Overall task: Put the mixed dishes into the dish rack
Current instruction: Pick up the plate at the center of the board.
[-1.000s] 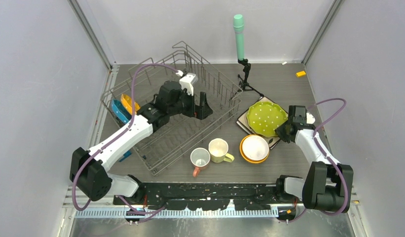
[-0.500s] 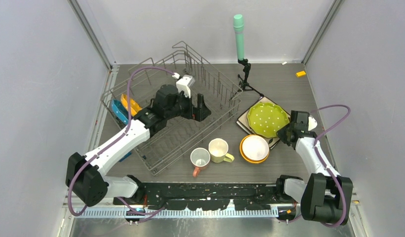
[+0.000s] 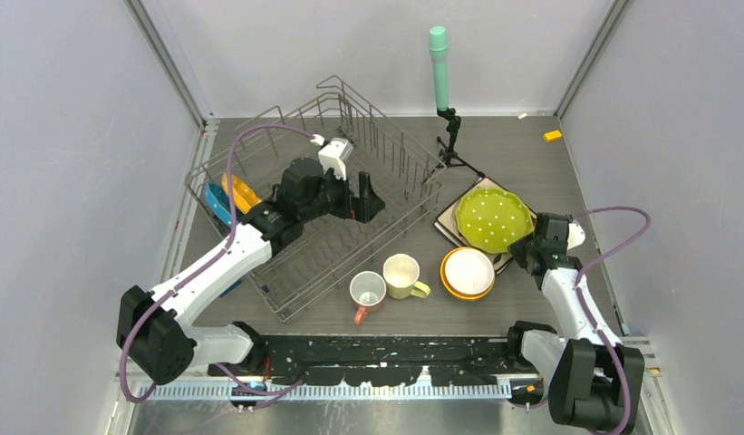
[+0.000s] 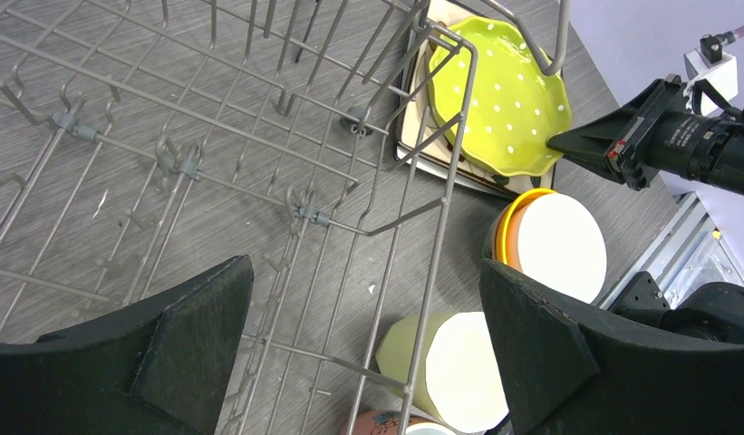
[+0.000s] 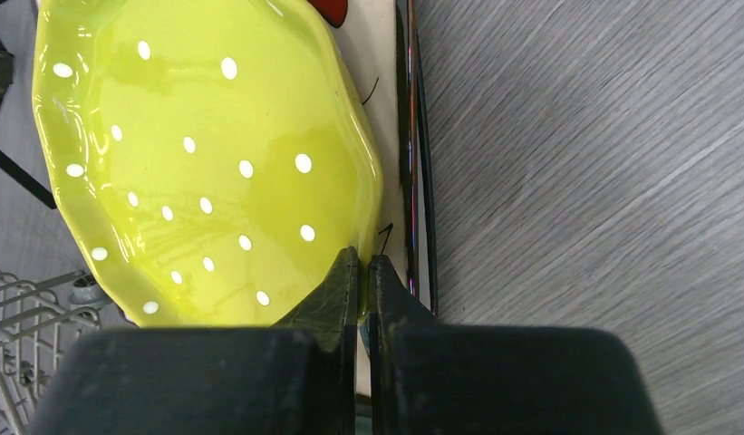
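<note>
Well, on your left the dish rack (image 3: 323, 258) sits under your left gripper (image 3: 360, 203), and its jaws are spread wide. To the right of the rack, the yellow-green dotted plate (image 3: 491, 217) lies on the white square plate (image 3: 450, 227). Your right gripper (image 5: 363, 265) has its jaws pressed together at that dotted plate's rim.

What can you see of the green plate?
The plate is round and yellow-green with small white dots, a wavy scalloped rim and a glossy, ceramic-looking glaze. It looks whole and lies face up on the square plate, on the right side of the table. The right end effector is shut on its near-right rim, one finger over the face and one outside the edge. Whether that edge is lifted cannot be told.
</note>
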Controlling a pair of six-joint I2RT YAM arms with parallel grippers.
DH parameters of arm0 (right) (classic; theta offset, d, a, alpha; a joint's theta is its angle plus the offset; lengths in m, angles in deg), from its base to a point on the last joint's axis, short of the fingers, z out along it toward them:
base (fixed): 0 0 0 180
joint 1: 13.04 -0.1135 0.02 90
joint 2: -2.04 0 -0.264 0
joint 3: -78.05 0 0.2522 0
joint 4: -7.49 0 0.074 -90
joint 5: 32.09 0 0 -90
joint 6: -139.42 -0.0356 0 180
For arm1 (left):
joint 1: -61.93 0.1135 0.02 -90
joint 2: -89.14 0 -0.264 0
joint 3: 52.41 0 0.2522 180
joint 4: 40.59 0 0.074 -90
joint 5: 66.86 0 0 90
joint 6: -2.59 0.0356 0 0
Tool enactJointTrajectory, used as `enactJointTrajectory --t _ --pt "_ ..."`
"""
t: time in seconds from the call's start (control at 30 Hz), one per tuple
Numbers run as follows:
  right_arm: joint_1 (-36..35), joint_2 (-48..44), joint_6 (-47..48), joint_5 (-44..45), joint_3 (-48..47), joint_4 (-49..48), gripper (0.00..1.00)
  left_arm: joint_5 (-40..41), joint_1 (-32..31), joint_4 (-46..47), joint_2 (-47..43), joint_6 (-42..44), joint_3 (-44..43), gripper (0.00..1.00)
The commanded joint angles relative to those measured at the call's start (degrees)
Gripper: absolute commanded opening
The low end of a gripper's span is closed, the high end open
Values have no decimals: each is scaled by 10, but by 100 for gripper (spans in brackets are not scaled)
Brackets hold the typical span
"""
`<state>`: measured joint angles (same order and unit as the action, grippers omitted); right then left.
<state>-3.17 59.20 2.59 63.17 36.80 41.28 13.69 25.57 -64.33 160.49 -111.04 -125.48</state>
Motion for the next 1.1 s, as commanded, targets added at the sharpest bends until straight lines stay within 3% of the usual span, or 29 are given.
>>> enactJointTrajectory --t 0.0,0.33,1.07 --pt "8 -47 -38 18 53 -85 0 -6 0 37 -14 -4 2 98" --pt "33 -75 -68 -23 103 -187 0 -20 -1 39 -10 -4 0 98" --pt "56 -74 -64 -141 26 -187 0 -40 -1 56 -7 -2 -1 98"
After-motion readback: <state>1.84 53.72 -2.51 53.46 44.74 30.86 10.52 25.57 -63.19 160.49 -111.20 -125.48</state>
